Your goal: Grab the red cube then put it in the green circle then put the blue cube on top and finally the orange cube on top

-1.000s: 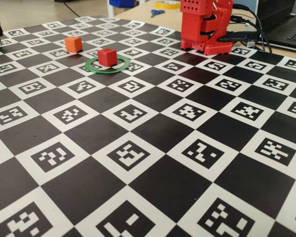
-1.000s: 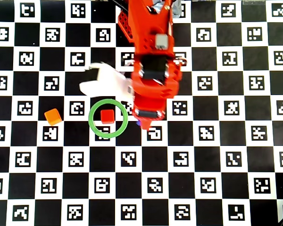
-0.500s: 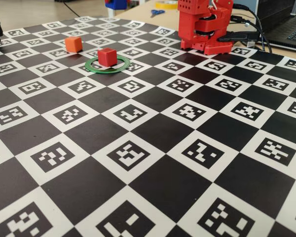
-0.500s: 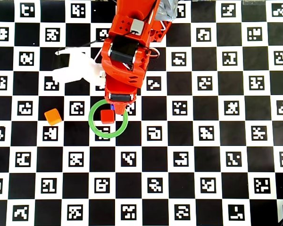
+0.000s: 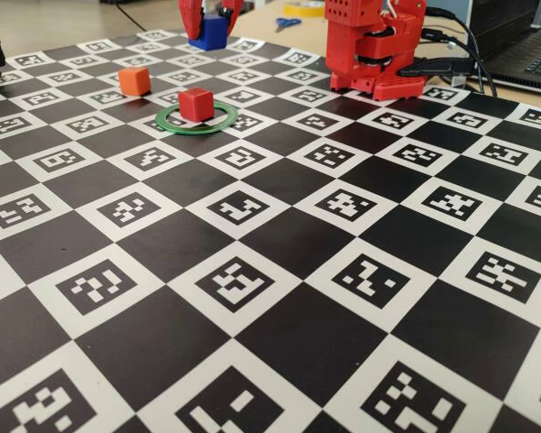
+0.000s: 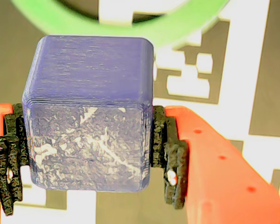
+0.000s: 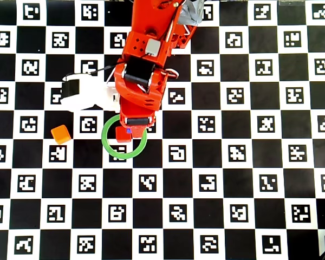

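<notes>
We see the gripper point(image 6: 88, 154) clamped on the blue cube point(image 6: 88, 121), held in the air above the red cube point(image 5: 196, 103) sitting inside the green circle point(image 5: 197, 120).

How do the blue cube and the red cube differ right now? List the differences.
Colour: the blue cube is deep blue, the red cube matte red.
Support: the blue cube is clamped in the end effector and held off the board; the red cube rests on the board.
Place: the red cube sits inside the green circle; the blue cube hangs above.
Both look the same size.
</notes>
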Controlling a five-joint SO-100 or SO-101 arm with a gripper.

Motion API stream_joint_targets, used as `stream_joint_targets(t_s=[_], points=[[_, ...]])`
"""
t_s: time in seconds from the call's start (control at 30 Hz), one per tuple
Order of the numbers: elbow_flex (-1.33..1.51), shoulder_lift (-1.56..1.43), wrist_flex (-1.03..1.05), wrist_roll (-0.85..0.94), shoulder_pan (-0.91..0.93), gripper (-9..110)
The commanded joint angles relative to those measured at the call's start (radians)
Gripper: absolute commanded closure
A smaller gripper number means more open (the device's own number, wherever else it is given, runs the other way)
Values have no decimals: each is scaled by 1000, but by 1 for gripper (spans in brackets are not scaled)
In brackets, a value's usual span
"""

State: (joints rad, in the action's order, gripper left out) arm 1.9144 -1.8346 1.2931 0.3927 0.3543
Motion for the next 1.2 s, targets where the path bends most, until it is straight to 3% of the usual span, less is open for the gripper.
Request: stream_joint_targets(t_s=[0.0,1.17], points=[[-9,6,-44,8,18,94],[103,87,-212,49,66,94]])
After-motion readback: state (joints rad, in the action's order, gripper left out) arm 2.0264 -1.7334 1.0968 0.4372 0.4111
